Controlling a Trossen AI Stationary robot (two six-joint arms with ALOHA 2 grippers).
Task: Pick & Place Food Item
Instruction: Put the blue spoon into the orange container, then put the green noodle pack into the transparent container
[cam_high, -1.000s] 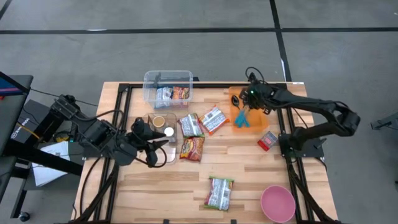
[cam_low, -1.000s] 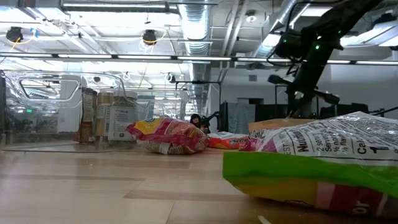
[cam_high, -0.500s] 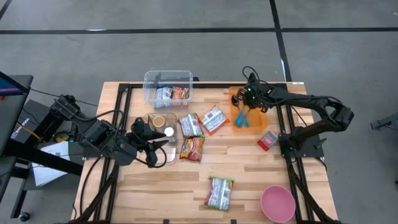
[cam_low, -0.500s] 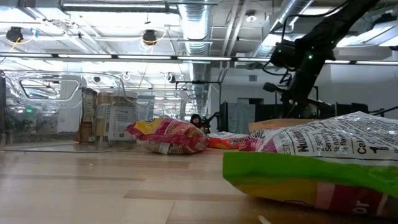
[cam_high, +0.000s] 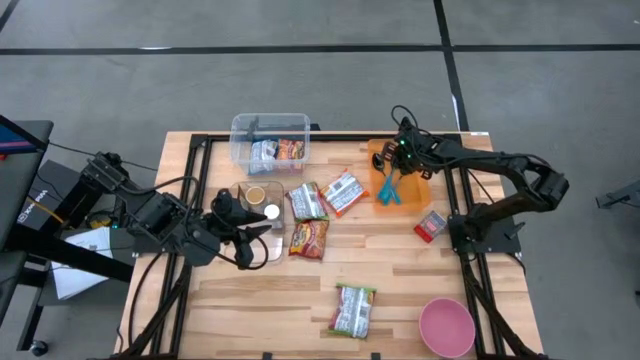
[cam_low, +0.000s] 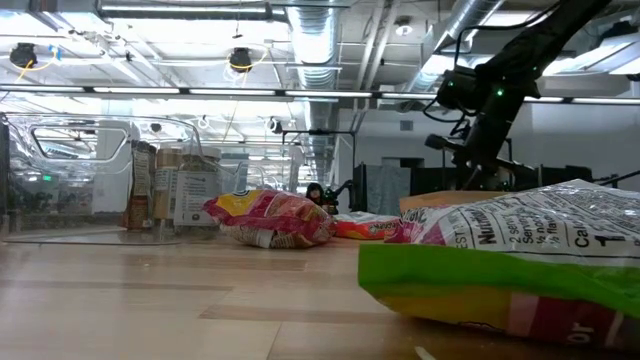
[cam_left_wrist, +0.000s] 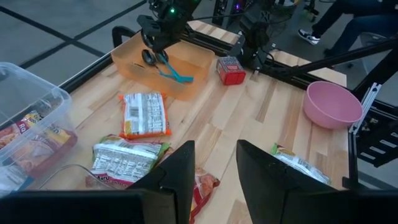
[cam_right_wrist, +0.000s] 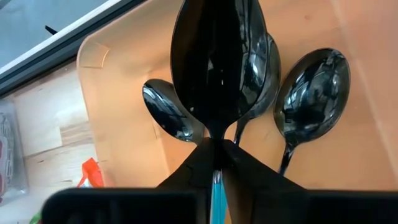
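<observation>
My right gripper (cam_high: 397, 158) is over the far end of the orange tray (cam_high: 410, 196) at the table's far right, shut on a black spoon with a teal handle (cam_right_wrist: 214, 68). Several more black spoons (cam_right_wrist: 311, 99) lie in the tray under it. My left gripper (cam_left_wrist: 214, 168) is open and empty at the table's left, beside a small clear container with jars (cam_high: 258, 198). Snack packets lie on the table in the middle (cam_high: 308, 201), (cam_high: 345, 191), (cam_high: 310, 238) and near the front edge (cam_high: 354, 310). My right gripper pinches the spoon between its two fingers at the top of the teal handle (cam_right_wrist: 216, 179), just behind the bowl's neck. The spoon lies along the fingers, and its black bowl sticks out past their tips over the tray. Whether it touches the spoons below, I cannot tell.
A clear bin (cam_high: 243, 131) with packets in it stands at the far edge. A red box (cam_high: 430, 226) lies near the right arm's base. A pink bowl (cam_high: 446, 327) stands at the near right corner. Bare wood shows at the near left.
My right gripper has shifted a little toward the table's left over the orange tray, still shut on the spoon. The right arm's elbow has drawn in with it.
</observation>
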